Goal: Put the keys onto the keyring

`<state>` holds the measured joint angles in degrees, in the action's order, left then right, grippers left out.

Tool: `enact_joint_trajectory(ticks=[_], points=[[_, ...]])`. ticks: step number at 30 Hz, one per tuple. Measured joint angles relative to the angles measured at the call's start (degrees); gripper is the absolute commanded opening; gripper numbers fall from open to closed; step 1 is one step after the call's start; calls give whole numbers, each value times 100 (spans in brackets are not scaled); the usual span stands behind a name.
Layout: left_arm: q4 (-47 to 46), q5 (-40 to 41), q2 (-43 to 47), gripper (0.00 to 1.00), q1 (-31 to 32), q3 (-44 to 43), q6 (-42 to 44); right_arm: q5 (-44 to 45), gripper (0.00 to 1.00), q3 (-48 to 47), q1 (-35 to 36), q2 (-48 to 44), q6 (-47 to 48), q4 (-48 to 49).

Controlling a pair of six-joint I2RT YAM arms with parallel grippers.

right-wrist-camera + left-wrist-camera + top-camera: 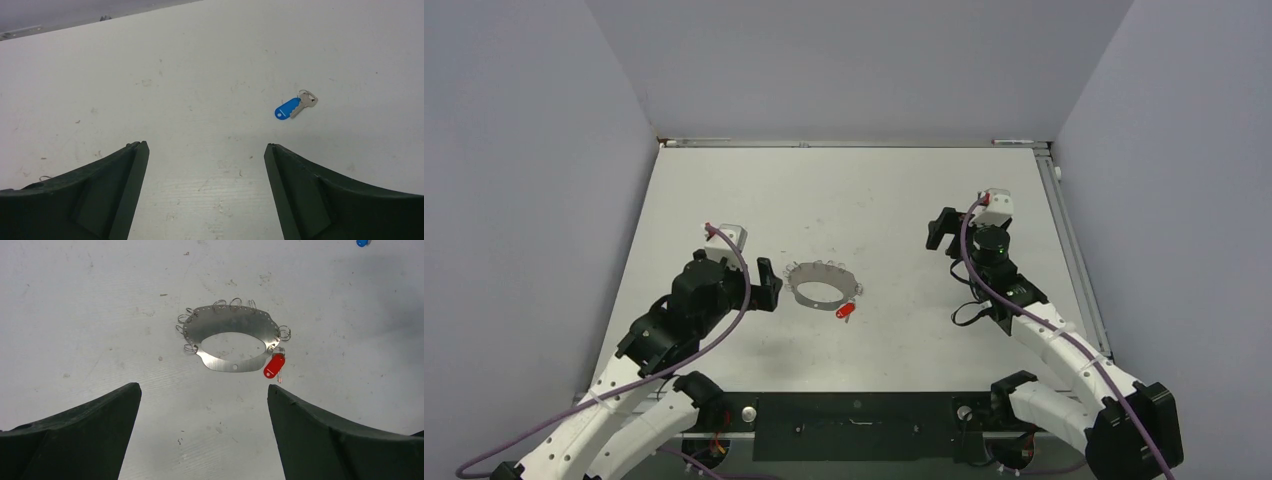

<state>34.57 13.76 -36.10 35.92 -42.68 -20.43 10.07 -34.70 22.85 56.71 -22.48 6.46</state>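
Right wrist view: blue key (295, 106) lies ahead-right of released right gripper (206, 147), long axis diagonal; left gripper (203, 387), also released, faces keyring (232, 325), farther off.

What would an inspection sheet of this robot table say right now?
Surface: white table, lightly speckled.
Job's things: keyring on the table; red key at its rim, hooked or not unclear; blue key lying apart.
Clutter: nothing seen.
End effectors: left end effector open, facing the keyring; right end effector open, facing the blue key; both empty.
Cables: purple cable along each arm.
Surroundings: grey walls.
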Motion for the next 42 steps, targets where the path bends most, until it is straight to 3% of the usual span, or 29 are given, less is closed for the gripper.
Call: enact_joint_trajectory(ticks=[8,13,20,28,35,42], points=[[-2,-256,-214,96,-42,0,7,-9,99,-7,0,57,13,-225],[-4,-525,-282,96,-42,0,15,-380,93,-192,2,133,103,-579],[-2,-833,-662,100,-42,0,66,-1657,85,-374,136,203,52,-1051],[-4,-1054,-903,85,-52,0,140,-2428,72,-186,1064,295,-304,-1047],[9,-1060,-848,79,-52,0,146,-2638,59,-232,1668,1147,-415,-793],[20,-966,-697,78,-52,0,149,-2815,58,-546,1700,2033,-409,-680]])
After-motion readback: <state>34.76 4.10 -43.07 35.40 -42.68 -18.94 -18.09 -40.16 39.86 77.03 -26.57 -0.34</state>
